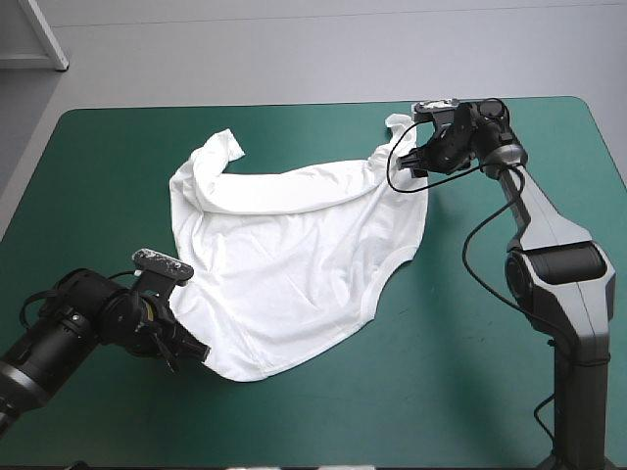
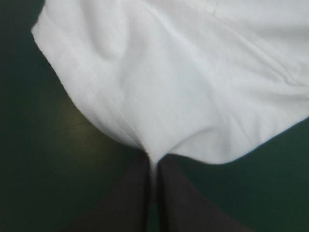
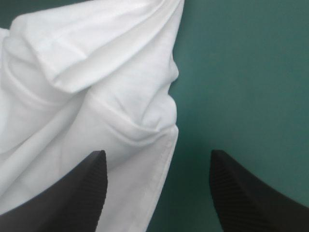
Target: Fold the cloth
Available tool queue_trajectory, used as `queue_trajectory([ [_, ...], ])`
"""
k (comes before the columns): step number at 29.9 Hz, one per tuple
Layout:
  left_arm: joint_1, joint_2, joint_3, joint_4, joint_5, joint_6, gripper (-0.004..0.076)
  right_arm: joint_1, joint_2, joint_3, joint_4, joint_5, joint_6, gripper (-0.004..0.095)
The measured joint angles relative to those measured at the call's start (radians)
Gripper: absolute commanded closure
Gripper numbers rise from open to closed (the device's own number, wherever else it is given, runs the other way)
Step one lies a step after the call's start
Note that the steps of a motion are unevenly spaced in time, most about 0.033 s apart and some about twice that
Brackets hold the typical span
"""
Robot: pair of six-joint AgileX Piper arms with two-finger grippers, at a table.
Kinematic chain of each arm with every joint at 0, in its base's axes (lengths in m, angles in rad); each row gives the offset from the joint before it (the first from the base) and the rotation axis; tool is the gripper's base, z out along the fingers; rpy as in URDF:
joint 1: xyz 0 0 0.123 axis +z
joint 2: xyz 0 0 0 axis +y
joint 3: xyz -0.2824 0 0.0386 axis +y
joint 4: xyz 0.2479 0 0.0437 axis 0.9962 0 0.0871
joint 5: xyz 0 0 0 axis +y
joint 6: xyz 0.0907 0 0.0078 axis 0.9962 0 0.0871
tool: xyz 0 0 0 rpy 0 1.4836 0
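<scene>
T-shirt [image 1: 294, 255] lies spread out, and the left hand [image 1: 186, 348] has it!
Clamped on the hem at seven o'clock; right hand [image 1: 416, 162], fingers apart, over the one o'clock corner.

i see the t-shirt [image 1: 284, 264] spread mostly open on the table [image 1: 470, 392], white, short-sleeved, wrinkled rather than smooth. it lies a little left of the middle, stretching from the near-left part toward the far edge, right of centre. along its far side the cloth is rolled over itself in a thick fold, with a bunched end at the far left. the near-right edge curves with a hemmed border, and its nearest corner is pinched in the left gripper [image 1: 199, 350].
</scene>
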Motion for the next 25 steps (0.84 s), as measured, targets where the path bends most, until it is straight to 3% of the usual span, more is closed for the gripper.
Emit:
queue_trajectory([
  [6,0.000,-0.003,-0.032,0.000,-0.001,-0.007,0.0705,0.000,0.106,-0.108,0.001,0.041,-0.004,0.0334],
  [8,0.000,-0.003,-0.032,0.000,-0.001,-0.008,0.0705,0.000,0.125,-0.116,-0.001,0.049,-0.005,0.0382],
  [12,0.000,-0.003,-0.032,0.008,-0.001,-0.008,0.0705,0.000,0.129,-0.122,0.005,0.058,-0.006,0.0609],
  [16,0.000,-0.003,-0.032,0.039,-0.008,-0.027,0.0705,0.000,0.130,-0.123,0.025,0.068,-0.006,0.0912],
  [25,0.000,-0.003,-0.034,0.096,-0.113,-0.041,0.0705,0.000,0.144,-0.206,0.085,0.148,-0.004,0.0925],
])
